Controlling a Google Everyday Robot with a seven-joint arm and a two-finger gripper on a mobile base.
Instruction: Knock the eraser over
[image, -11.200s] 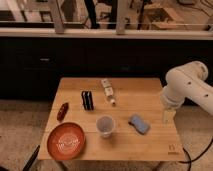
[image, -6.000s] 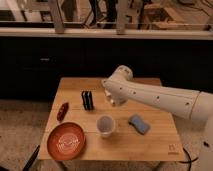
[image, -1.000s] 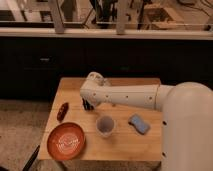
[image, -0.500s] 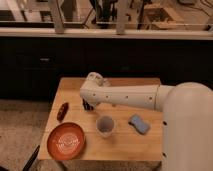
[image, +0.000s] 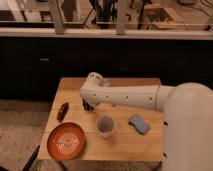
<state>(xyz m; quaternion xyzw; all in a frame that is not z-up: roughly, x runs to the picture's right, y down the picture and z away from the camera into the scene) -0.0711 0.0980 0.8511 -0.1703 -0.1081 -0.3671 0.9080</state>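
Reaching over the table, gripper covering eraser, orientation and grip unclear

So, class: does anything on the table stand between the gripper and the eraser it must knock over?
Nothing visible does. The gripper hangs at the arm's tip right at the eraser, mostly hiding it. The cup, sponge and bowl lie off to the sides.

The gripper sits left of frame centre, mostly hidden beneath the arm's white elbow. The eraser shows only as a dark sliver there, perhaps its edge. The arm's bulk is cut off at the lower right edge.
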